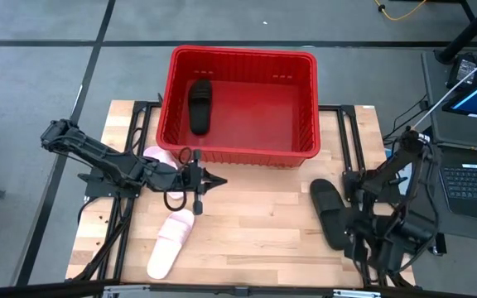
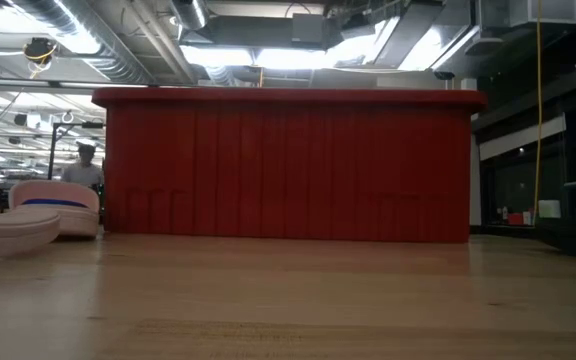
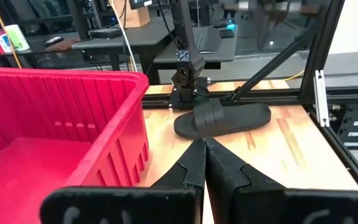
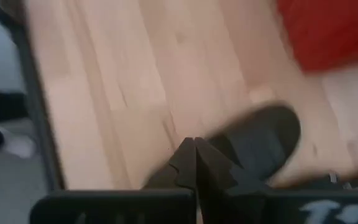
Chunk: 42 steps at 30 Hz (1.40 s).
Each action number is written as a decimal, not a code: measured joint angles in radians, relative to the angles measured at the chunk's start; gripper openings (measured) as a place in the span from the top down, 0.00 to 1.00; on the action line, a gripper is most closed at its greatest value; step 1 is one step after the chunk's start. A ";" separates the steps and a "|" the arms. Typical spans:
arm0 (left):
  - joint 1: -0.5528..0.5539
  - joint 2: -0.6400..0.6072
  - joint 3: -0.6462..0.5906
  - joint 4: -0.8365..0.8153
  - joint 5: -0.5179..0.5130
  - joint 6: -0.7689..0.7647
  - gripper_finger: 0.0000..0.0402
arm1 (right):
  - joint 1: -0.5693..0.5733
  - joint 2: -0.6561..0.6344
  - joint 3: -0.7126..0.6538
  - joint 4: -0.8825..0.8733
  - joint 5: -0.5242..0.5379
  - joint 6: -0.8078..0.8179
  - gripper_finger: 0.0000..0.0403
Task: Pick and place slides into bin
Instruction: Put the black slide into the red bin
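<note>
One black slide (image 1: 199, 105) lies inside the red bin (image 1: 243, 154). The other black slide (image 1: 330, 213) and two pink slides (image 1: 171, 242) remain on the worktop (image 1: 255, 223) (three left). Both arms' fingers are pressed together, empty.

wooden table (image 1: 255, 223) | on it: bin (image 1: 240, 156), pink slides (image 1: 171, 242), black slide (image 1: 328, 212)

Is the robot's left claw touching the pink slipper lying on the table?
Apart. The high view shows the shut left gripper pointing across bare wood, with a clear strip of table between it and the pink slide.
</note>
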 joint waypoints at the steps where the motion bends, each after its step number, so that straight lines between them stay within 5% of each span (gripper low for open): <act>1: 0.001 0.000 0.000 0.001 -0.003 -0.003 1.00 | 0.004 0.001 -0.028 -0.001 -0.015 0.014 0.99; 26: 0.001 -0.001 0.000 0.008 -0.019 -0.003 1.00 | 0.013 0.000 -0.439 0.225 -0.109 0.076 0.90; 42: -0.008 -0.001 0.000 0.002 -0.017 0.050 0.99 | 0.013 0.000 -0.478 0.233 -0.138 0.074 0.90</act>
